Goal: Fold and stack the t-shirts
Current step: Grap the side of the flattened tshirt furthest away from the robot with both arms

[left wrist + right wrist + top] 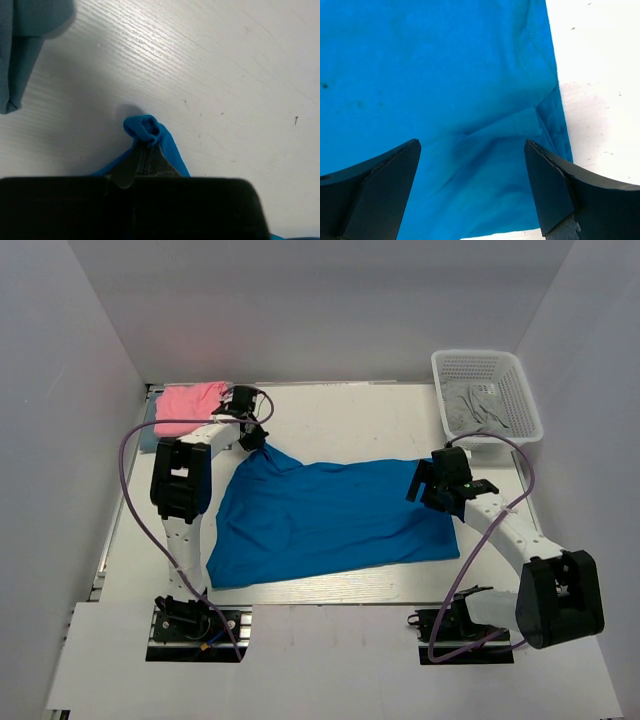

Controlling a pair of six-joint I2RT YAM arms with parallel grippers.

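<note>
The large bright blue t-shirt (330,515) lies spread over the middle of the table. My left gripper (256,441) is shut on its far left corner, and the bunched blue cloth (145,129) sticks out past the shut fingertips (145,148). My right gripper (428,485) is open above the shirt's right edge (445,75), a finger (385,185) on each side and nothing between them. The pink t-shirt (190,400) lies folded at the back left. A dull grey-blue cloth (20,45) shows beside it and peeks out at the pink shirt's near edge (148,435).
A white mesh basket (520,390) stands at the back right with grey cloth (472,405) inside. White walls enclose the table on three sides. Bare white tabletop (600,75) shows to the right of the blue shirt. Purple cables loop off both arms.
</note>
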